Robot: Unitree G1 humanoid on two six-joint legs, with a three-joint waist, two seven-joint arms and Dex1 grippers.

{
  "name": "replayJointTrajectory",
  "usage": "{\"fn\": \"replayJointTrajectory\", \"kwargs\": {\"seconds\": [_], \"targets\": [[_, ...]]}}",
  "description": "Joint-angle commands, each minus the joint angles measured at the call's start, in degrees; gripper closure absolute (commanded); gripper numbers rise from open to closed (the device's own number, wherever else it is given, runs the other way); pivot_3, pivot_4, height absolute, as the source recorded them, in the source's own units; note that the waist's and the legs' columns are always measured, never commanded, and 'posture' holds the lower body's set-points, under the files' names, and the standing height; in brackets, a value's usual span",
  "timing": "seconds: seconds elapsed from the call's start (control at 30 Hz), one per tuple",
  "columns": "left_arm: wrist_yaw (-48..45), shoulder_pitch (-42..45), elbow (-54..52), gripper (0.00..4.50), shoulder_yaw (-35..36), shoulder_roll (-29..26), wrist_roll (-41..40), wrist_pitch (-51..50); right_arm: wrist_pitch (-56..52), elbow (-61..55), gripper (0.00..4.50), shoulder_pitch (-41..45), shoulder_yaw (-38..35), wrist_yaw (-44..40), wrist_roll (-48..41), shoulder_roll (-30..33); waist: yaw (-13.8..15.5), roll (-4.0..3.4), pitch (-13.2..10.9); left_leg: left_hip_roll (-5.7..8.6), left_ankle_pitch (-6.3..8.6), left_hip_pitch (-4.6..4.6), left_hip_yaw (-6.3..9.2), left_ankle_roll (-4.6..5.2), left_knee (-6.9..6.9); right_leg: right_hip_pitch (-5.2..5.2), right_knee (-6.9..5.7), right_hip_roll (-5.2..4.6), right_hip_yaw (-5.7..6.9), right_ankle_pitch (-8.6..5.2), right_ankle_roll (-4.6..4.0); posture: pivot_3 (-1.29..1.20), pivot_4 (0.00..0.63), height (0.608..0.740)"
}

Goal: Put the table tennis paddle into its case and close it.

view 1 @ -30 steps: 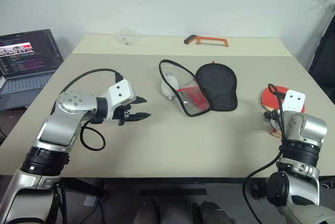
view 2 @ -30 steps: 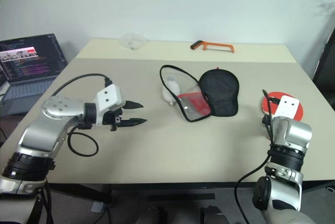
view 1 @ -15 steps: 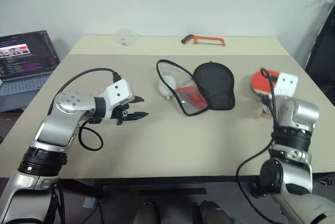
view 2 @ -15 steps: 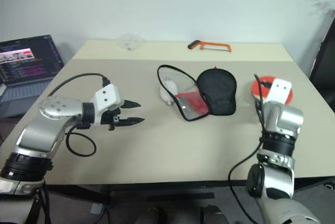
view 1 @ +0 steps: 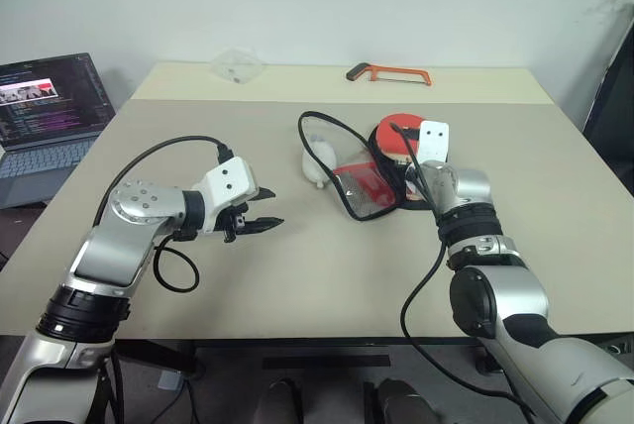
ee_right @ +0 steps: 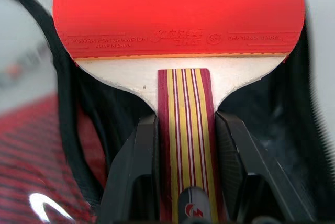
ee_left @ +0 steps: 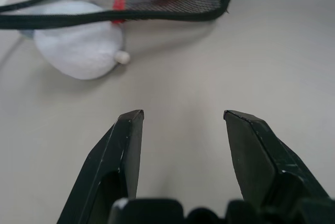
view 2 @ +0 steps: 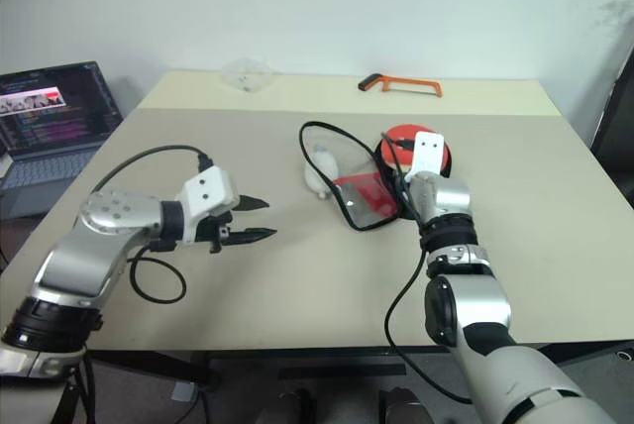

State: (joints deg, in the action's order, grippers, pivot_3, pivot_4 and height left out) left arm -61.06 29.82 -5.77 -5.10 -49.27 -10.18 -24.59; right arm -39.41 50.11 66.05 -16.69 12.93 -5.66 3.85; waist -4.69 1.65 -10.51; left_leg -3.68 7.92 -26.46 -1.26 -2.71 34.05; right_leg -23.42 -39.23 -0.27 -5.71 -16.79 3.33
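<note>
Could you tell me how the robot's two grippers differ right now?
The right gripper is shut on the table tennis paddle by its handle, while the left gripper is open and holds nothing. The right gripper is over the open case; the left gripper hangs above bare table, apart from the case. Both have two black fingers.

Table tennis paddle (ee_right: 178, 20) — red face up — over the case (view 1: 365, 184), unzipped, lying open.
</note>
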Motion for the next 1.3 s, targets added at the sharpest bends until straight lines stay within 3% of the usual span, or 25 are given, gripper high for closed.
{"fn": "replayJointTrajectory", "kwargs": {"seconds": [0.03, 0.6, 0.83, 0.93, 1.07, 1.2, 1.3], "targets": [[0.8, -0.5, -4.0, 1.83, 2.6, -1.3, -0.8, -0.9, 6.7, 3.9, 3.42, 4.0, 1.2, -0.8, 0.6, 1.5, -0.1, 0.0, 0.0, -0.01, 0.0, 0.0, 0.01, 0.0, 0.0, 0.0, 0.0, 0.01, 0.0, 0.0, 0.0, 0.0, 0.15, 0.74], [2.2, -2.1, -6.9, 1.83, 3.3, -2.4, -1.0, -3.3, 16.7, 17.7, 3.42, 5.6, 4.6, -3.7, 2.0, 4.0, -0.3, 0.0, 0.0, -0.01, -0.02, 0.06, 0.15, -0.02, 0.06, 0.02, -0.22, 0.07, 0.05, 0.0, -0.01, 0.0, 0.15, 0.74], [1.8, -0.8, -4.0, 1.83, 1.6, -2.0, 0.1, -1.6, 15.9, 16.2, 1.19, 6.8, 4.1, -5.3, 0.9, 5.2, -0.3, 0.0, 0.0, -0.01, -0.02, 0.06, 0.16, -0.03, 0.13, 0.03, -0.28, 0.07, 0.05, 0.0, -0.01, 0.0, 0.15, 0.74], [1.1, 0.9, -1.6, 1.83, 0.7, -2.2, 1.2, -0.1, 12.1, 10.9, 0.13, 6.4, 4.1, -7.5, 0.0, 6.7, -0.3, -0.01, 0.0, -0.01, -0.02, 0.09, 0.17, -0.03, 0.14, 0.03, -0.32, 0.09, 0.05, 0.0, -0.01, 0.0, 0.15, 0.74], [0.7, 1.1, -0.4, 1.83, 0.9, -2.2, 1.6, 1.0, 3.5, -4.7, 0.06, 2.0, 6.6, -13.1, -0.9, 9.0, -0.2, -0.01, 0.0, -0.01, -0.02, 0.06, 0.18, -0.03, 0.15, 0.02, -0.31, 0.09, 0.06, -0.01, -0.01, 0.0, 0.15, 0.74], [0.6, 0.3, 0.1, 1.83, 0.2, -1.9, 2.2, 1.5, -4.5, -29.9, 0.06, -8.0, 10.0, -27.9, -5.7, 15.6, 0.3, -0.01, 0.0, -0.01, -0.02, 0.02, 0.27, -0.03, 0.14, 0.03, -0.29, 0.09, 0.15, -0.04, -0.05, 0.0, 0.15, 0.74], [1.2, 0.5, 1.5, 1.83, -0.7, -1.0, 3.3, 2.2, -5.4, -41.6, 0.06, -14.4, 9.7, -38.0, -11.1, 20.0, 0.5, -0.01, 0.0, -0.01, -0.02, 0.0, 0.3, -0.03, 0.15, 0.03, -0.3, 0.1, 0.18, -0.04, -0.05, 0.0, 0.15, 0.74]]}}
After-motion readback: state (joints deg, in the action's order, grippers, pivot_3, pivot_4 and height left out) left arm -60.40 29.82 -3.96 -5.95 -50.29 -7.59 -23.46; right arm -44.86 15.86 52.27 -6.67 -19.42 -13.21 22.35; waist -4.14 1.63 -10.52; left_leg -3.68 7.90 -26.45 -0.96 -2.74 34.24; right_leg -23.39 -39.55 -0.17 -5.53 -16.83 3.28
